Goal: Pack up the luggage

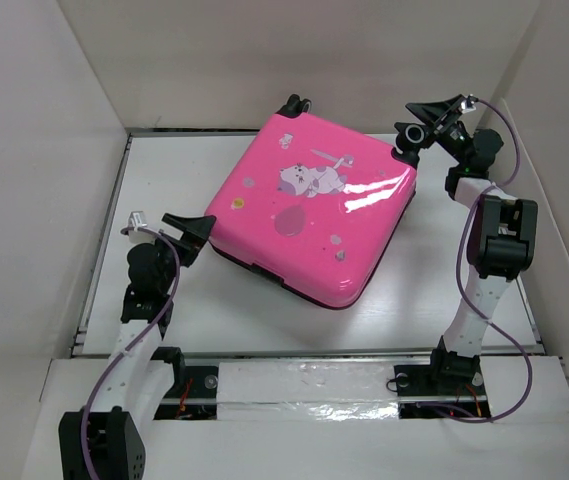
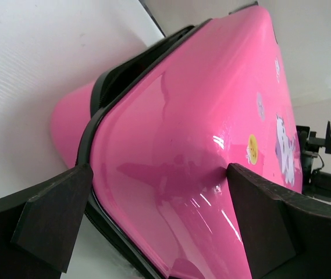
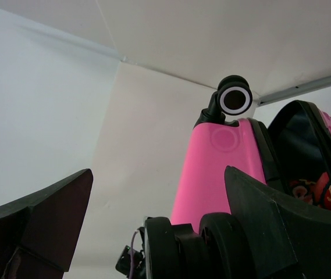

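The luggage (image 1: pixel 314 205) is a glossy hot-pink suitcase lying flat in the middle of the table, cartoon print facing up. My left gripper (image 1: pixel 188 236) is at its left corner. In the left wrist view, the left gripper (image 2: pixel 159 215) stands open with the pink lid (image 2: pixel 182 133) between its fingers (image 2: pixel 54 215). A dark gap (image 2: pixel 124 75) shows along the seam between the two shells. My right gripper (image 1: pixel 426 124) is open at the far right corner, by the black wheels (image 3: pixel 194 244). A bit of red printed cloth (image 3: pixel 313 192) shows inside the gap.
White walls enclose the table on the left, back and right. A further wheel (image 3: pixel 235 100) sticks out at the suitcase's other far corner (image 1: pixel 296 103). The arm bases and a foil-covered strip (image 1: pixel 304 390) line the near edge.
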Robot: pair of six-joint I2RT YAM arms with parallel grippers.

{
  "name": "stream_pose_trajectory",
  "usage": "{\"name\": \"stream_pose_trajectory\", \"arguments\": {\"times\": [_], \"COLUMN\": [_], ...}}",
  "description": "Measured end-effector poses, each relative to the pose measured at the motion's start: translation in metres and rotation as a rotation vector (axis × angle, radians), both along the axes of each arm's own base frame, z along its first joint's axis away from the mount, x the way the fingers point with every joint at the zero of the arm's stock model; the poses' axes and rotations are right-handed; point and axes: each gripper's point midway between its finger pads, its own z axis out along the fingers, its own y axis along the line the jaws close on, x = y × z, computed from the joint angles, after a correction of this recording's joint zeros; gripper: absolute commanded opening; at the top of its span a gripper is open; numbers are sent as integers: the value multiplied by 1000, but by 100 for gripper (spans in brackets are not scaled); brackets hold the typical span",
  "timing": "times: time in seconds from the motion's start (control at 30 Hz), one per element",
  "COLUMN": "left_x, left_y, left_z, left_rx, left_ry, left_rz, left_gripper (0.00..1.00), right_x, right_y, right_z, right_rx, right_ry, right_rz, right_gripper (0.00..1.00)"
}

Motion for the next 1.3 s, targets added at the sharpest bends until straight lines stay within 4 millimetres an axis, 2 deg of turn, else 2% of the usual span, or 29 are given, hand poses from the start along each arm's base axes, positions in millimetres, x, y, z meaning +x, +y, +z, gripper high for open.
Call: {"name": "stream_pose_trajectory", "arguments": {"times": [0.6, 0.77, 0.87, 0.97, 1.13, 1.2, 1.23, 1.27, 1.3], "left_x": [9, 11, 5, -1, -10, -11, -11, -11, -12], "left_y": [0, 1, 1, 1, 1, 2, 4, 5, 6], "left_z": [-10, -7, -3, 1, 7, 22, 31, 41, 51], "left_rx": [2, 3, 2, 8, 18, 21, 24, 26, 27], "left_ry": [-37, -50, -77, -86, -82, -113, -134, -161, -189], "left_rz": [0, 5, 2, 5, 3, 15, 23, 30, 37], "left_gripper": [99, 99, 99, 99, 98, 95, 91, 89, 84], "right_x": [1, 8, 21, 41, 76, 78, 73, 66, 56], "right_y": [-1, 1, 1, -4, -21, -30, -33, -35, -37], "right_z": [-8, -11, -8, 15, 82, 104, 108, 106, 98], "right_rx": [-28, -72, -134, -213, -452, -563, -613, -648, -679], "right_ry": [-18, -69, -114, -185, -291, -321, -317, -314, -299], "right_rz": [6, 16, 0, -53, -229, -323, -358, -384, -407], "right_gripper": [100, 100, 100, 100, 100, 99, 95, 87, 58]}}
